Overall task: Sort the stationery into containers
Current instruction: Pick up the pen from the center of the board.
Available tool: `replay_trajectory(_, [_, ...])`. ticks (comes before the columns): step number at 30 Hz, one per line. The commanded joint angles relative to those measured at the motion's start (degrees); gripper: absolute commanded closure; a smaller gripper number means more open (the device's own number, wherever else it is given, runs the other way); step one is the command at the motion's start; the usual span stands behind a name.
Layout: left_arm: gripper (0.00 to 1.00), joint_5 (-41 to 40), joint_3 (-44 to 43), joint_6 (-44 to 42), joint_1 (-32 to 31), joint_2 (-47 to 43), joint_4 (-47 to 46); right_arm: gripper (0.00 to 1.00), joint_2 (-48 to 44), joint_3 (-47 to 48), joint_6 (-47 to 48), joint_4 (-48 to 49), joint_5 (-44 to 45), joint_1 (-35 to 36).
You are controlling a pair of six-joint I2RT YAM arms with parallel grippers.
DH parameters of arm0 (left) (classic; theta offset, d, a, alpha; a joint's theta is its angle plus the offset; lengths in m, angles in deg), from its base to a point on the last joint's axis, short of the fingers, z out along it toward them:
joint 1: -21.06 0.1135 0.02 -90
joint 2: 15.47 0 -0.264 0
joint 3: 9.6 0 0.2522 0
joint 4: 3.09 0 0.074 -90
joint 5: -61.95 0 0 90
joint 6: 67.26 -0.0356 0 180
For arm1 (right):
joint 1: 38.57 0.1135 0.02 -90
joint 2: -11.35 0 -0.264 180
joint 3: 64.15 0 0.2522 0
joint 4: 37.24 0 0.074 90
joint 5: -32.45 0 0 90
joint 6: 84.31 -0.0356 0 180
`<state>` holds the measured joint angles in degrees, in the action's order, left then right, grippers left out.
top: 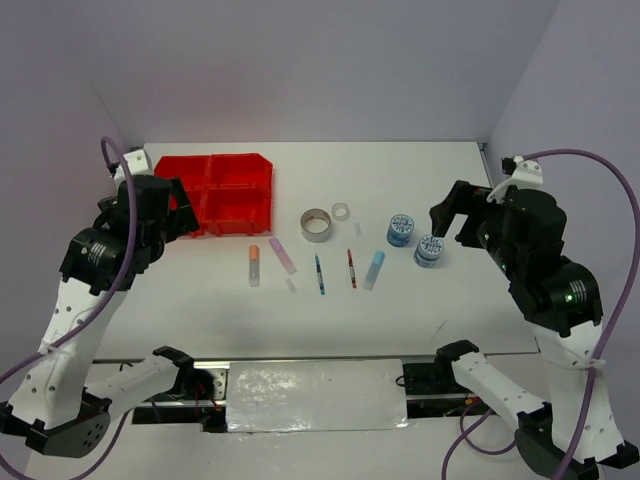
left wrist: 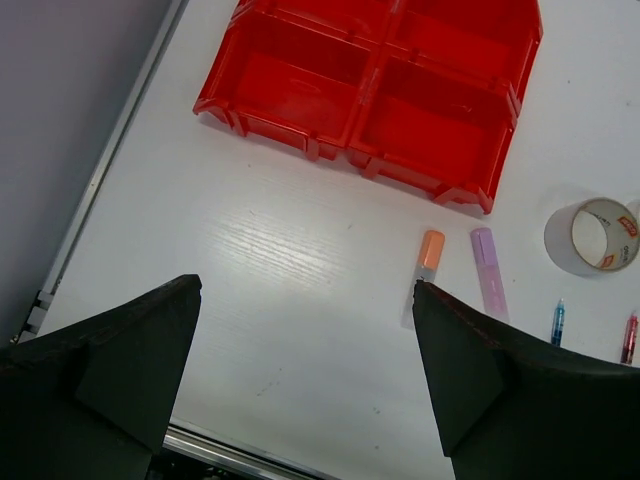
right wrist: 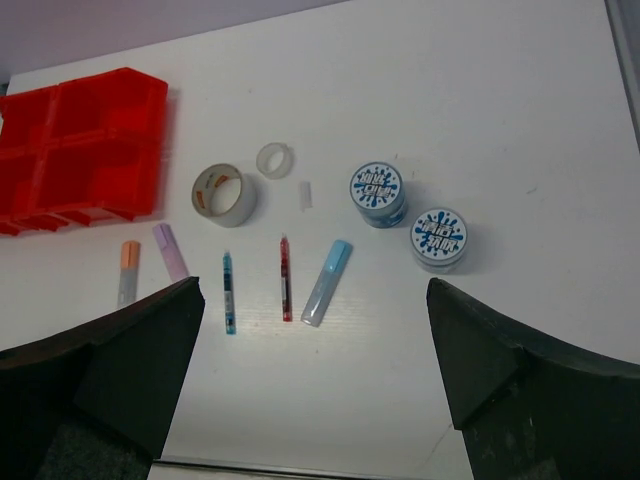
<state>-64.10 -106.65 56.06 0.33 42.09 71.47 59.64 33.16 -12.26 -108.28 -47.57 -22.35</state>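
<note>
Both my hands are spread and hold nothing; my left hand (left wrist: pixel 305 290) hangs near the red bin (top: pixel 215 190), my right hand (right wrist: pixel 315 285) near the two tubs (top: pixel 401 229); the sticks (top: pixel 283 255), the pens (top: pixel 319 273) and the tape rings (top: pixel 317 225) lie on the table (top: pixel 450 300) between bin and tubs, all outside the bin.

Open gap between blue pen (top: pixel 319 274) and red pen (top: pixel 351 269); tubs (top: pixel 401 229) nearly touch.

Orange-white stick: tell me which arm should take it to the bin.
Left, likely. The left gripper, open, hangs beside the red bin, and the orange-white stick lies on that side of the row. The right gripper is over by the blue-white tubs, at the row's far end.
</note>
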Motion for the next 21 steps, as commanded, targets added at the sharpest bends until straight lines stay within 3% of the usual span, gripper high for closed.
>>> replay_trajectory(1, [0.01,1.6,0.4,1.5,-0.2,-1.7,-3.0,0.0,-0.7,1.1,-0.9,0.2,2.0,-0.1])
replay_trajectory(6, [0.01,2.4,-2.6,1.7,-0.2,0.5,-0.8,0.0,-1.4,-0.1,-0.6,1.3,1.5,-0.1])
replay_trajectory(13, [0.01,9.6,-2.3,0.8,-0.2,4.5,-2.2,0.0,0.0,-1.2,-0.1,1.2,-1.2,-0.2])
replay_trajectory(17, [0.01,18.3,4.6,2.7,-0.2,7.2,-8.3,0.0,1.0,-2.4,0.7,1.7,-3.3,-0.1])
replay_trajectory(21, [0.05,21.7,10.4,5.2,-0.3,12.7,-12.0,0.0,1.2,-3.7,1.0,2.8,-6.4,-0.1])
